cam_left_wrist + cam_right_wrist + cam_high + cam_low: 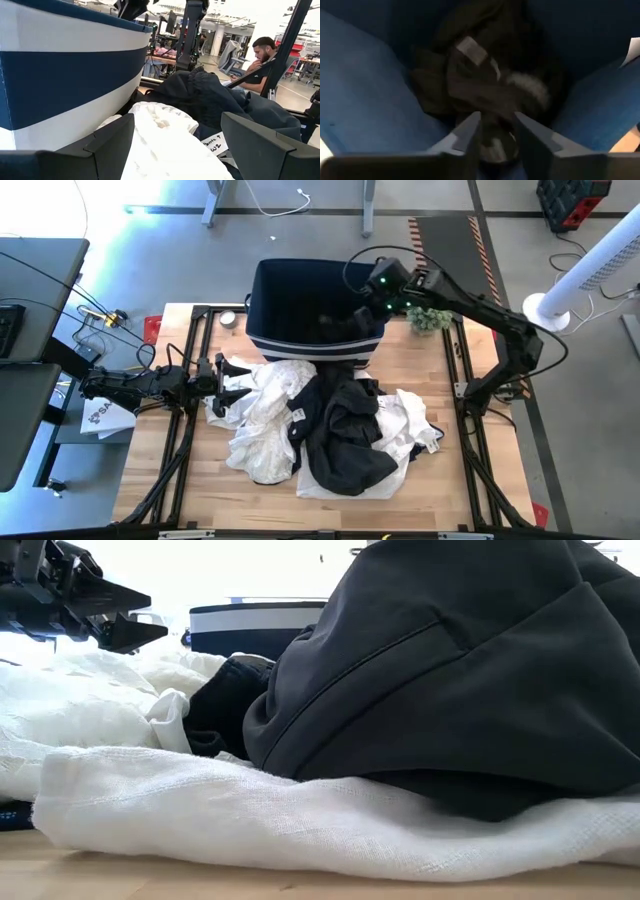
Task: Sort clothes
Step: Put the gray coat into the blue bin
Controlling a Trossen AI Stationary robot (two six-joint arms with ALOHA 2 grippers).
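Right wrist view: my right claw (pixel 497 131) hangs inside the striped bin (pixel 365 95), fingers narrowly parted.
Dark garment (pixel 485 75) lies directly beneath, released I judge; clothes pile (pixel 320 430) lies just beside left claw (pixel 212 372), spread wide.

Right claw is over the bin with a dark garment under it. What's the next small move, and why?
Probably lift the right claw straight up out of the navy striped bin. Its jaws stand parted, and the dark garment looks to lie in the bin below them rather than in a grip. The pile of clothes on the table waits, with the left claw open at its edge.
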